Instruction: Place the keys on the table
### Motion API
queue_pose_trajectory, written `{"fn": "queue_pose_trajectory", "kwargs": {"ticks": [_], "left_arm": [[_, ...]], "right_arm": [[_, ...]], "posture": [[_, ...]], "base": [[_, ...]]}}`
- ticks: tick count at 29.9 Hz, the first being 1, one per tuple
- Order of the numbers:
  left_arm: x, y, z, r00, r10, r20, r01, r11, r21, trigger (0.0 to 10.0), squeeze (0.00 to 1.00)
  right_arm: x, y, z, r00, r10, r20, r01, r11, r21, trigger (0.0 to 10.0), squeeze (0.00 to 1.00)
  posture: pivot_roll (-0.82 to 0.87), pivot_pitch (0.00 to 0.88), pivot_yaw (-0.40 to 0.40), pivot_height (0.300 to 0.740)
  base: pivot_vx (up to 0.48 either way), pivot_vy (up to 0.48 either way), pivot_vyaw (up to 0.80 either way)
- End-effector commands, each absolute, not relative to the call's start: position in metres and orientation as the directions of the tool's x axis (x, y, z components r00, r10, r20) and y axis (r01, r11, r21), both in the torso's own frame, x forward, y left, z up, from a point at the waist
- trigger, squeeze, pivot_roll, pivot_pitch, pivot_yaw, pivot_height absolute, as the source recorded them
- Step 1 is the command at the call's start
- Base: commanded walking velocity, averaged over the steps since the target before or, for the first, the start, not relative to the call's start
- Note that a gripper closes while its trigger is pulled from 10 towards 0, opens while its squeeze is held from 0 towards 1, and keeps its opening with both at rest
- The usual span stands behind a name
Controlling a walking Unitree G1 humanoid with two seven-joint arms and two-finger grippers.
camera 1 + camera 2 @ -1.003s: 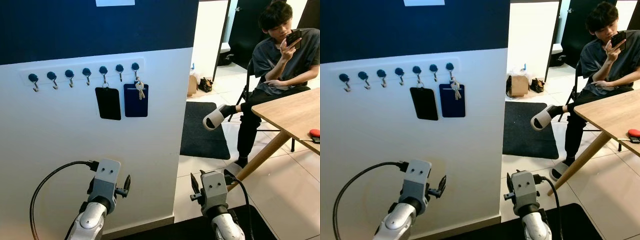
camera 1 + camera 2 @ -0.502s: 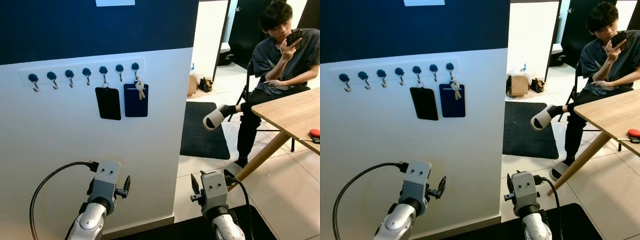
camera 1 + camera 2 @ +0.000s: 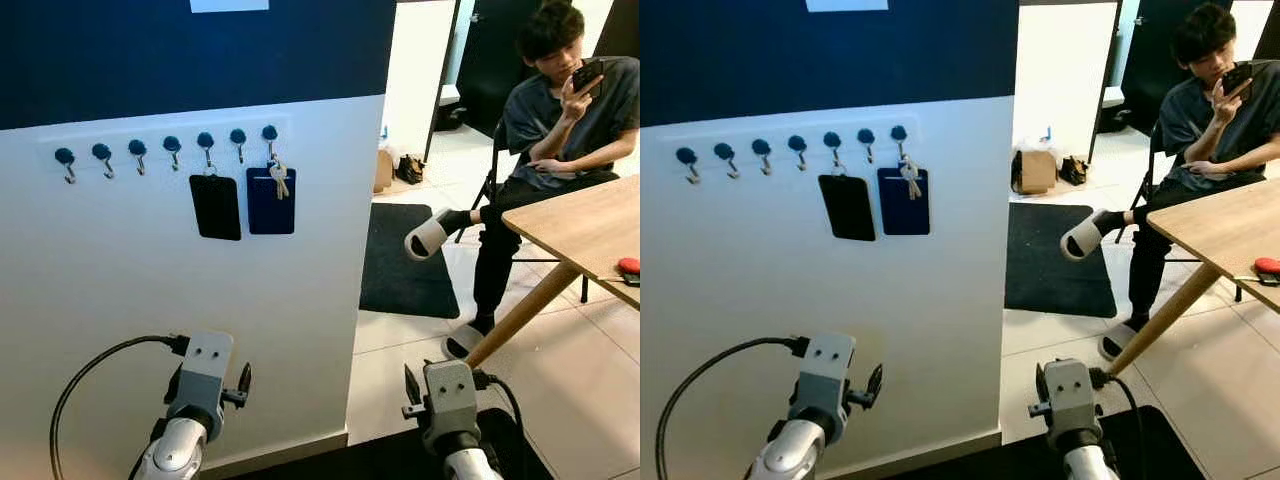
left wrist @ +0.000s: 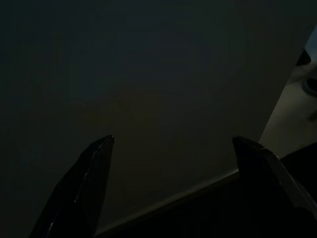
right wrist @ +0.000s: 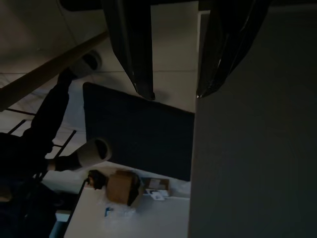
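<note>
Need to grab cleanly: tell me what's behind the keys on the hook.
The keys hang against a dark blue card holder on the rightmost hook. How they attach there is too small to tell.

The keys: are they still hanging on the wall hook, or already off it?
Still hanging. The keys hang from the rightmost hook, in front of a blue card; neither gripper is near them.
</note>
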State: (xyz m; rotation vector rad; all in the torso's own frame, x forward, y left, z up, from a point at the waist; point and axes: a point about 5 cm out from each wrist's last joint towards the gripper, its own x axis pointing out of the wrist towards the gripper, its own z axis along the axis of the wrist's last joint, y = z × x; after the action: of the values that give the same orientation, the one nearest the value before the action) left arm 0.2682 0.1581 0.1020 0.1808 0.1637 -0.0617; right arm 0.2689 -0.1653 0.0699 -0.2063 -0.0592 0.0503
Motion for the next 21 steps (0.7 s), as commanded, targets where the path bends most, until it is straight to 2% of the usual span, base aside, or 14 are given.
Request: {"fn": "queue_pose_trajectory", "kwargs": {"ticks": [1,5,7,13,18,21], "left_arm": [[0.267,0.16,0.103,0.985,-0.037,-0.168,0.066,0.983,0.173,10.0,0.0],[0.271,0.158,0.108,0.988,-0.049,-0.146,0.075,0.982,0.173,10.0,0.0],[0.274,0.16,0.113,0.993,-0.035,-0.115,0.059,0.974,0.217,10.0,0.0],[0.275,0.174,0.118,0.995,0.042,-0.087,-0.021,0.973,0.231,10.0,0.0],[0.276,0.182,0.129,0.996,0.081,-0.048,-0.069,0.974,0.218,10.0,0.0],[0.281,0.189,0.15,0.993,0.114,0.027,-0.117,0.976,0.184,10.0,0.0]], "right_arm": [[0.267,-0.167,0.068,0.998,0.035,0.044,-0.026,0.98,-0.196,10.0,0.0],[0.269,-0.165,0.07,0.998,0.034,0.053,-0.023,0.98,-0.196,10.0,0.0],[0.271,-0.161,0.073,0.997,0.044,0.067,-0.03,0.979,-0.201,10.0,0.0],[0.271,-0.161,0.076,0.996,0.047,0.074,-0.031,0.979,-0.202,10.0,0.0],[0.271,-0.162,0.078,0.996,0.046,0.079,-0.029,0.979,-0.204,10.0,0.0],[0.275,-0.161,0.082,0.994,0.055,0.091,-0.035,0.978,-0.205,10.0,0.0]], "posture": [[0.09,0.122,0.088,0.74],[0.09,0.121,0.09,0.74],[0.09,0.12,0.092,0.74],[0.09,0.121,0.093,0.74],[0.09,0.119,0.09,0.74],[0.1,0.115,0.086,0.74]], "base": [[0.0,0.0,0.0],[0.0,0.0,0.0],[0.0,0.0,0.0],[0.0,0.0,0.0],[0.0,0.0,0.0],[0.0,0.0,0.0]]}}
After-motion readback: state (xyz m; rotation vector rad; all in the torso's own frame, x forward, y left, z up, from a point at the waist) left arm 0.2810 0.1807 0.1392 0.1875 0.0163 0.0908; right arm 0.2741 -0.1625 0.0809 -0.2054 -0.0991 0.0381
